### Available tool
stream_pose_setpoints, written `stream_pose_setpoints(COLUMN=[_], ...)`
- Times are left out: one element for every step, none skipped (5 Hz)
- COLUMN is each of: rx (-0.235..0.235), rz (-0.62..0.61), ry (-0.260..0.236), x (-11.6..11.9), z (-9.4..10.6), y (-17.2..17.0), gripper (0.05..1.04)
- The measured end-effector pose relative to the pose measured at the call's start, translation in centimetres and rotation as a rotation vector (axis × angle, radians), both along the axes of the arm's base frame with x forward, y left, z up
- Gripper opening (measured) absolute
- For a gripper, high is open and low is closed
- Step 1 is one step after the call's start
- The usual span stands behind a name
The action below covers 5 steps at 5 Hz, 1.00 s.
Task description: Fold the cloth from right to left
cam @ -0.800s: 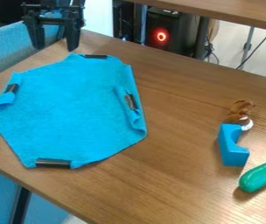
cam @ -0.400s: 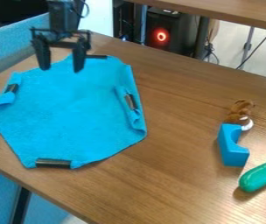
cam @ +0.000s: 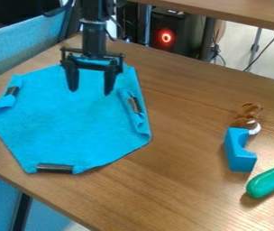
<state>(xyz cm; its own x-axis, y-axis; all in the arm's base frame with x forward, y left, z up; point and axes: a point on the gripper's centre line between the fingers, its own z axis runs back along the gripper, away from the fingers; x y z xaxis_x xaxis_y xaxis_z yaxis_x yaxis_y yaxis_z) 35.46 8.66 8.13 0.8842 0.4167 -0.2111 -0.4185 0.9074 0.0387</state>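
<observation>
The blue cloth (cam: 70,124) lies spread out on the wooden counter (cam: 184,103), filling much of the left half of the frame. It is a lopsided shape with several corners, and it is not folded over from right to left. Its right edge is rumpled and turned up in a narrow flap, and its left corner is turned in a little. Dark strips (cam: 55,168) show at its left, right and lower edges.

The end effector (cam: 90,92) hangs above the upper part of the cloth, its two fingers pointing down and spread wide apart, with nothing held between them. The black arm (cam: 93,38) comes in from the top edge of the frame.

Well apart from the cloth, toward the lower right, a brown and white toy (cam: 248,113) sits just beside a blue block (cam: 239,155) with a curved notch. Nearer the right edge lies a rounded green toy (cam: 268,182).
</observation>
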Motion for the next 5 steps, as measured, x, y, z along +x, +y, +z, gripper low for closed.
stream_pose_setpoints(rx=[-0.002, -0.006, 0.001, 0.015, 0.025], rz=[0.004, 0.013, 0.021, 0.023, 0.041], ry=[-0.053, -0.082, -0.117, -0.153, -0.178], x=[0.8, 1.5, 2.2, 2.9, 3.5], z=[1.0, 1.2, 1.2, 1.1, 0.9], y=[-1.9, -3.2, -4.4, -5.2, -5.6], gripper=[1.0, 1.0, 0.994, 0.973, 0.97])
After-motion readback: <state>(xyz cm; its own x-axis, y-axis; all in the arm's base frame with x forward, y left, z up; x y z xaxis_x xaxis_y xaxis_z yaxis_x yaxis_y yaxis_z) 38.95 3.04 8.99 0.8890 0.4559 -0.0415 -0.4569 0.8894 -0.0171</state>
